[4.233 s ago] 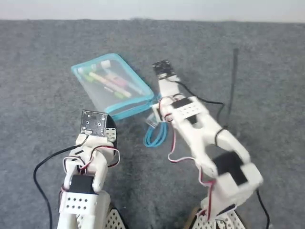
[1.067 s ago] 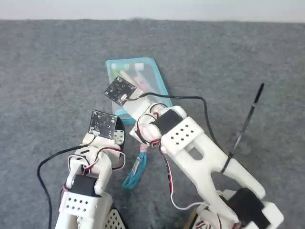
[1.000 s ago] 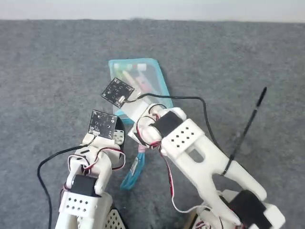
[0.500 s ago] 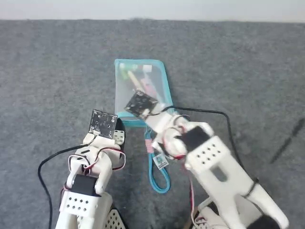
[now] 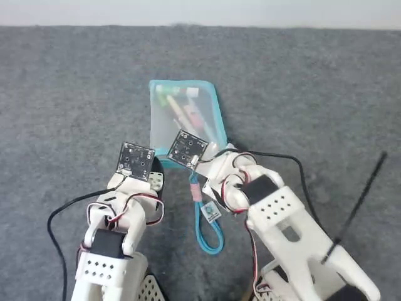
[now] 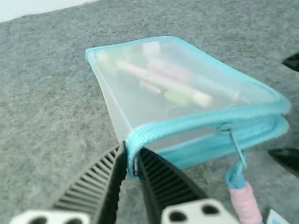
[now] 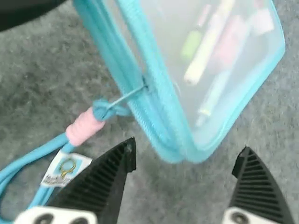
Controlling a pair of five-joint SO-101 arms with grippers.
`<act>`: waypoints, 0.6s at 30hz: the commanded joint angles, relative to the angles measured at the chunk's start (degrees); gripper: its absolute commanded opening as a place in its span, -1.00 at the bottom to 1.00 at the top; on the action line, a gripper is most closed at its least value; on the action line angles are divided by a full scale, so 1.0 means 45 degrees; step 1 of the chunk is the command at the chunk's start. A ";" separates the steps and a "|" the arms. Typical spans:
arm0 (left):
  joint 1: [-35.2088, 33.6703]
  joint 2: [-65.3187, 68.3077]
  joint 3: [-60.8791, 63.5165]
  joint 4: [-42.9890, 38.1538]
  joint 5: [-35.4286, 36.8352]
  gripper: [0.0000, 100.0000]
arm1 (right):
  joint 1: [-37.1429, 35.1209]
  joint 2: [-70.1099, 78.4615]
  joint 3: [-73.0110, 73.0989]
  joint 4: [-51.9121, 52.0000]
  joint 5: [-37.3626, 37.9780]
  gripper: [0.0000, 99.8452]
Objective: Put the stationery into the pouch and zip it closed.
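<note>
Pinching the zip-end corner of the pouch (image 6: 177,93), our left gripper (image 6: 131,163) is clamping tight; our right gripper (image 7: 187,151) is hovering spread wide at the other zip-end corner. We are seeing the pouch lying on grey carpet (image 5: 313,94), its length pointing away from us, pens (image 5: 188,116) inside, strap (image 5: 210,229) trailing back.

surface: grey carpet-like mat (image 5: 326,81) over the table | far edge: pale wall strip (image 5: 200,12)
</note>
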 commanded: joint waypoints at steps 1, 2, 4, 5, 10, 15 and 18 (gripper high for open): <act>-0.0039 -0.0176 -0.0928 -0.0020 -0.0313 -0.98 | 0.0244 0.0733 -0.0274 -0.1358 0.0234 -0.35; -0.0078 -0.0176 -0.0928 0.0000 -0.0313 -0.98 | 0.0283 0.0987 -0.0274 -0.1690 0.0254 -0.35; -0.0078 -0.0195 -0.0947 0.0117 -0.0371 -0.98 | 0.0459 0.1475 -0.0274 -0.2393 0.0254 -0.36; -0.0039 -0.0195 -0.1026 0.0234 -0.0371 -0.98 | 0.0576 0.1670 -0.0293 -0.2745 0.0254 -0.36; -0.0020 -0.0195 -0.1182 0.0527 -0.0371 -0.98 | 0.1319 0.2413 -0.0996 -0.3175 0.0137 -0.43; 0.0000 -0.0195 -0.1182 0.0527 -0.0391 -0.98 | 0.1319 0.2882 -0.1114 -0.3292 0.0078 -0.85; 0.0000 -0.0195 -0.1162 0.0508 -0.0391 -0.98 | 0.1377 0.3038 -0.1114 -0.3194 -0.1211 -0.97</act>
